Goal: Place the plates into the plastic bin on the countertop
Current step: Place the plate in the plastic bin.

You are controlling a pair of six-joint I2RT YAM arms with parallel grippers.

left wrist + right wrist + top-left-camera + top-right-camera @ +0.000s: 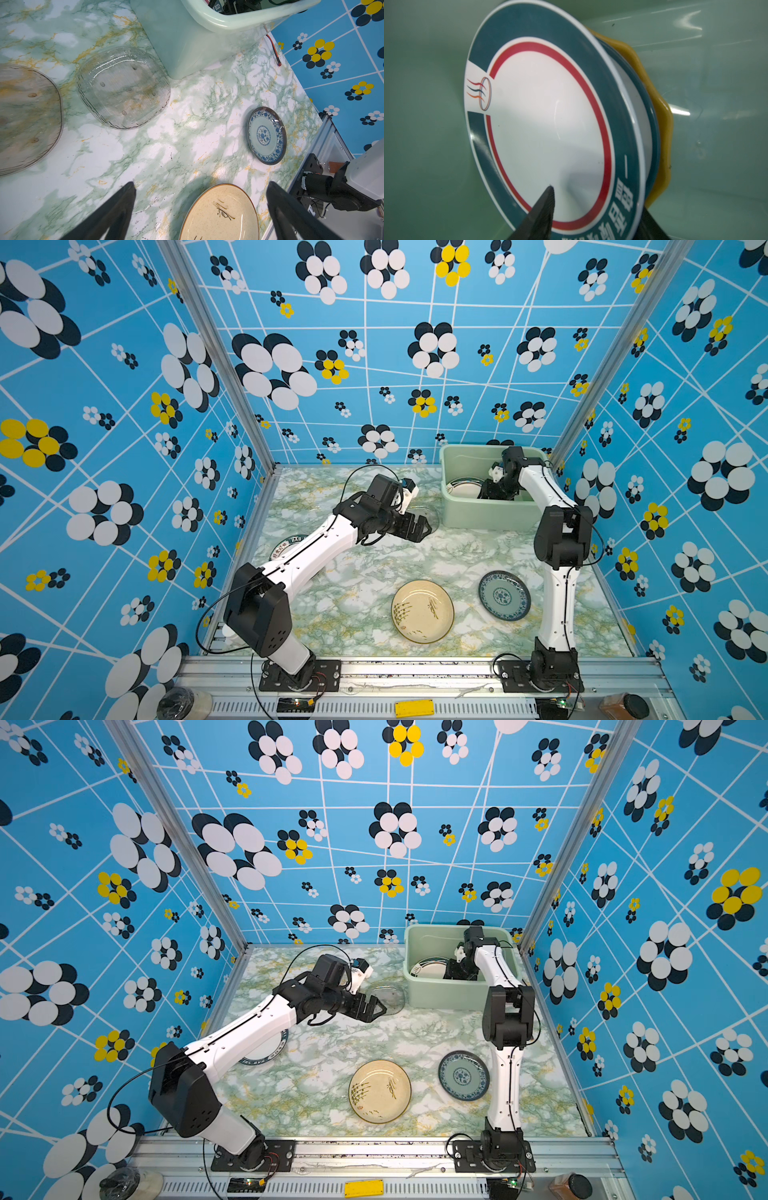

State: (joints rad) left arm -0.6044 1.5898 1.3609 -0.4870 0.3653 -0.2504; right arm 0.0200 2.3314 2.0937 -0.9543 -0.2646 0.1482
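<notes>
In both top views the mint-green bin [451, 510] sits right of centre on the table [365, 585], right tool [493, 491] inside; cream plate [422, 611] and blue-white plate [504, 595] lie lower centre. Left wrist: left tool [201, 184] gapes wide over the table. Right wrist: right tool's jaws stand apart astride a teal-rimmed plate [546, 128] stacked on a yellow scalloped plate [662, 124].

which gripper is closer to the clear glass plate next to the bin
Left. The left gripper hangs open beside the clear glass plate; the right gripper is down inside the plastic bin, past its wall.
</notes>
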